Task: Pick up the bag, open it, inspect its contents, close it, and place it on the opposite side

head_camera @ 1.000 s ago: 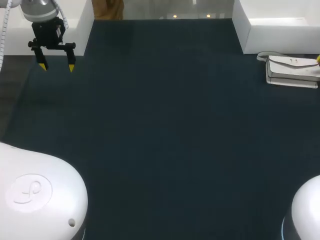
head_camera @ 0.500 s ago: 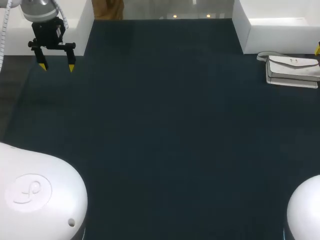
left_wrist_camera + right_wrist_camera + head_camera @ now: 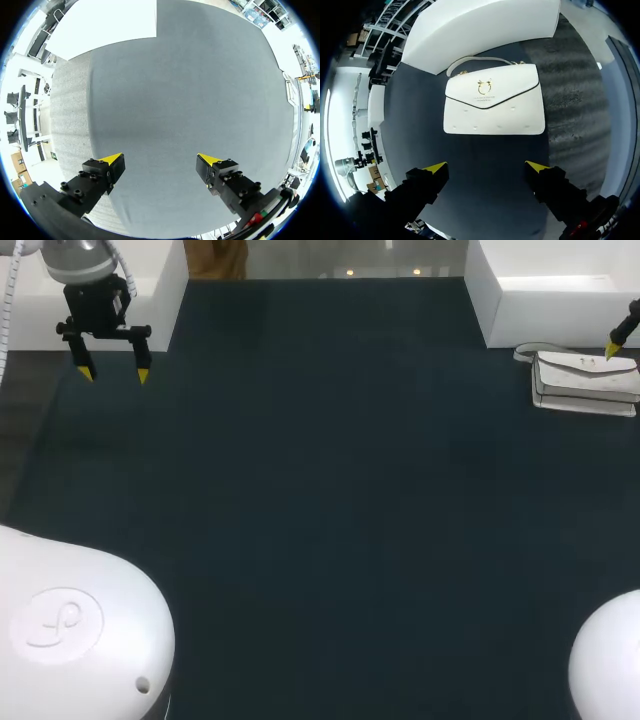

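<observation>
One white bag (image 3: 585,382) lies flat at the far right of the table (image 3: 320,490), flap up w/ gold clasp showing, handle toward the far side. Right end effector (image 3: 486,169) hangs above it. Its fingers are spread wide, w/ the bag just ahead of the tips, centred on the gap, apart from both. Left end effector (image 3: 113,372) is well apart at the far left corner, also spread, over bare table.
</observation>
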Available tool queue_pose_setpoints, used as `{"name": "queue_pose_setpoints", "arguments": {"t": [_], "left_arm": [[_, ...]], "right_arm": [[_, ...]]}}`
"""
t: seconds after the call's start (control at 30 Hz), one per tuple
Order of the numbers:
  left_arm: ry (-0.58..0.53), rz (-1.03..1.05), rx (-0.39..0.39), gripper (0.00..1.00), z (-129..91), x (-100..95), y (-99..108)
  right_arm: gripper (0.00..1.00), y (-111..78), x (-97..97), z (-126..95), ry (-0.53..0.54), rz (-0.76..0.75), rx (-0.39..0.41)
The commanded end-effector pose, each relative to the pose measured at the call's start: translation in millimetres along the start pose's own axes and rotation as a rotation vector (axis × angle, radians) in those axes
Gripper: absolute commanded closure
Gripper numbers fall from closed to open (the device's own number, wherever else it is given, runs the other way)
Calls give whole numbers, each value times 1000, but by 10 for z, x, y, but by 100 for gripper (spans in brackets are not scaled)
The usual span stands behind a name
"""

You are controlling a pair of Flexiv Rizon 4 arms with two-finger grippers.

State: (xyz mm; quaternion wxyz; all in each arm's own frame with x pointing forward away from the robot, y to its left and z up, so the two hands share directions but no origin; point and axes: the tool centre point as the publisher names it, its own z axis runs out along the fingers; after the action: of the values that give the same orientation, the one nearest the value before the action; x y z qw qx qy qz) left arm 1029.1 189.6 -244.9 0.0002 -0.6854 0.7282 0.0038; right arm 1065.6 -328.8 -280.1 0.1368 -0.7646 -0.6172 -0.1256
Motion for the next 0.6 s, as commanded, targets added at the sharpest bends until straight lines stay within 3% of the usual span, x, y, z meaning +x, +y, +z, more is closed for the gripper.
{"name": "queue_pose_setpoints", "arguments": {"t": [0.03,0.6], "left_arm": [[-2,-1,2,0,-3,4,11],[-2,-1,2,0,-3,4,11]], "right_arm": [[0,-166,140,62,-294,6,-310],[0,-200,234,105,-276,11,-307]]}}
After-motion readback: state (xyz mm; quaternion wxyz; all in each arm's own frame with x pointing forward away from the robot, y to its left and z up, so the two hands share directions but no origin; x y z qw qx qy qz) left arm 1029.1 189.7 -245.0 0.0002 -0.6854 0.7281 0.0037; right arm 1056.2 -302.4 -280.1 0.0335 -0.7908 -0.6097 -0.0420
